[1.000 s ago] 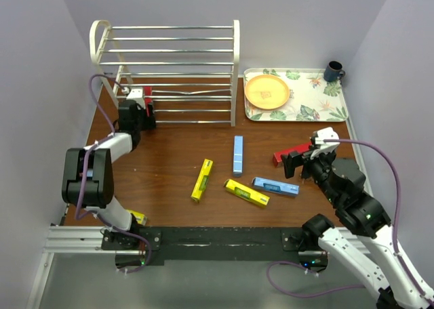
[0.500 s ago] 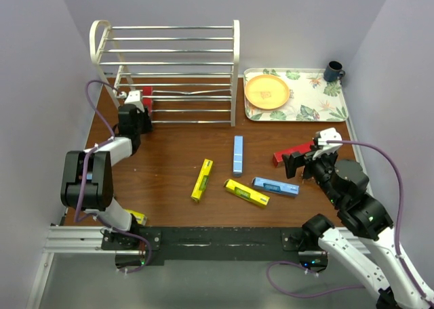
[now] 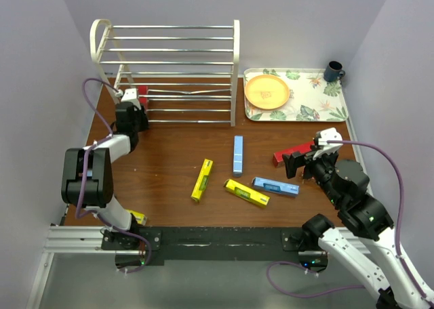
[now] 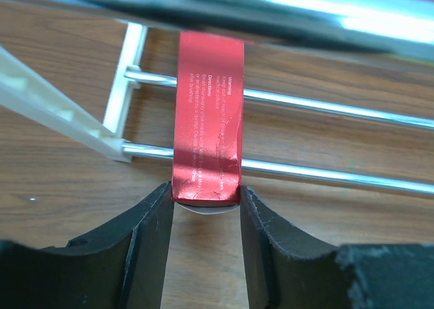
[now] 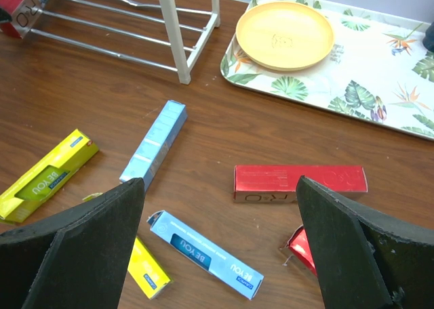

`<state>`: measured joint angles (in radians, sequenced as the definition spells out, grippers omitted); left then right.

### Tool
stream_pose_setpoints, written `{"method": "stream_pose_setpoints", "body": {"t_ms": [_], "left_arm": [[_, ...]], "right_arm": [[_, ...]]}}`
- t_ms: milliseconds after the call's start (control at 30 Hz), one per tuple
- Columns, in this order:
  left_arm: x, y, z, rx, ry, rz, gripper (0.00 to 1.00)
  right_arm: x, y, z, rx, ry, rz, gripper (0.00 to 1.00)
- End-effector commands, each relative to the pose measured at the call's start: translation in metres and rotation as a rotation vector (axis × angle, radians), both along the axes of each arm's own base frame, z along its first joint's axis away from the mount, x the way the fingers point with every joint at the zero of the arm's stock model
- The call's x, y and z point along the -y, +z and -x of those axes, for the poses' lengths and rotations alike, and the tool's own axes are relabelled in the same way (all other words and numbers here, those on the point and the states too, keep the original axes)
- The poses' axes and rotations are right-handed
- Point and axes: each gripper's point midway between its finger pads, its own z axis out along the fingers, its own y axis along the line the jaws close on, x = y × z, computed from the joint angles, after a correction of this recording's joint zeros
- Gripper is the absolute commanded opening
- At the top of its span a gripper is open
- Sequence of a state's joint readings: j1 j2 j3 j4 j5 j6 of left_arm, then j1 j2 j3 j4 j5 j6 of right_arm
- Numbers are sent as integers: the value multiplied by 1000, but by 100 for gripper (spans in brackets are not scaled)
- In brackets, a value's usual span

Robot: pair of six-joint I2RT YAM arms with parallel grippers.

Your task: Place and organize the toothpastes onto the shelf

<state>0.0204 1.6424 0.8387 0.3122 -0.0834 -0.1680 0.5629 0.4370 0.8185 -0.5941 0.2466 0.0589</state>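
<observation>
The white wire shelf [image 3: 169, 51] stands at the back left. A red toothpaste [image 4: 207, 112] lies across its bottom bars [image 4: 325, 106], and my left gripper [image 4: 205, 197] is shut on the carton's near end, at the shelf's left end [image 3: 133, 104]. My right gripper [image 3: 298, 163] hangs wide open above a red carton [image 5: 300, 181]; a second red one [image 5: 302, 248] peeks out by its right finger. Two light blue cartons [image 3: 238, 154] [image 3: 275, 186] and two yellow ones [image 3: 201, 179] [image 3: 247, 193] lie mid-table. Another yellow carton [image 3: 137, 217] sits by the left arm's base.
A floral tray [image 3: 319, 102] at the back right holds an orange plate [image 3: 267, 91], and a dark blue mug [image 3: 333, 71] stands at its far corner. Walls close in on both sides of the table.
My left gripper has closed on the red carton's end and moved it slightly left along the shelf's bottom bars. The right arm has stayed where it was.
</observation>
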Motion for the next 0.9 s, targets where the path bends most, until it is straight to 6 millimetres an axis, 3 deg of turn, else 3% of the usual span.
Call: {"method": "stream_pose_setpoints", "body": {"t_ms": [0,567,700,867], "left_arm": [[-16,31,-19,92,16,-62,39],[-20,18,-22,38,-137,-69,53],[-19,21,-19,37,-141,-66,65],[-20,41,-5,59,-128,-70,82]], "right_arm": [[7,19,4,43,-18,-12,99],[5,19,6,36,-10,-26,98],[5,22,7,36,-9,-37,99],[7,24,6,22,-36,-55,99]]}}
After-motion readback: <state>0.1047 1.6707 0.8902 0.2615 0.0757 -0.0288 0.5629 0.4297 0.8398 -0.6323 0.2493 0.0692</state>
